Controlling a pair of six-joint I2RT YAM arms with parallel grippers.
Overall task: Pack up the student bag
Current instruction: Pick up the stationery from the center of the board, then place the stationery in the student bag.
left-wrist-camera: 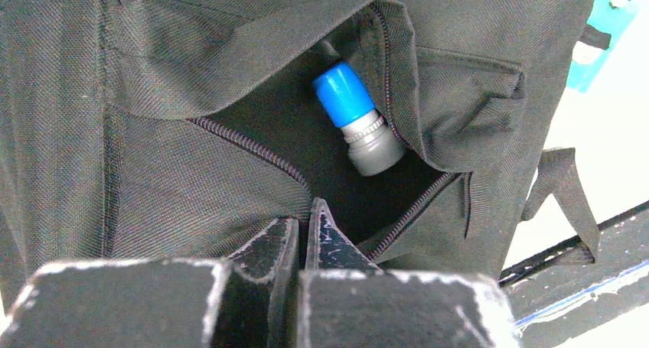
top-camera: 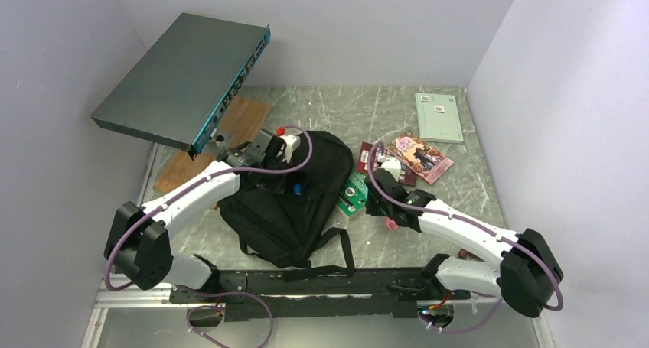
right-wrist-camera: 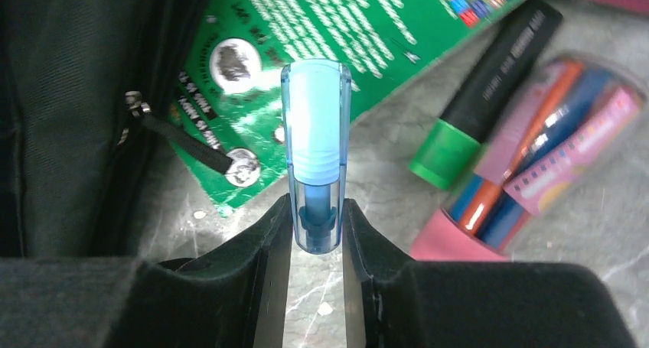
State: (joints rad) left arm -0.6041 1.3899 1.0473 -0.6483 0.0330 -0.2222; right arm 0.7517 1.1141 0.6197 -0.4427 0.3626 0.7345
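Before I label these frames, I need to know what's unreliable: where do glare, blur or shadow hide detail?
Top external: even light, sharp, but the large black fabric backpack is a near-featureless dark mass. Left wrist: blue-capped grey tube sharp, pocket depth black, right edge blown out white. Right wrist: glare washes the translucent blue capped pen and the glossy green card.

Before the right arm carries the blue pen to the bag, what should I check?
1. Grip: ok, right gripper clamps the pen near its lower end.
2. Pocket open: ok, the bag zipper is parted.
3. Room inside: cannot tell, a marker lies in the pocket.
4. Pocket lip held: cannot tell, left gripper is shut at its edge.
5. Approach clear: not ok, the left arm hangs over the bag.
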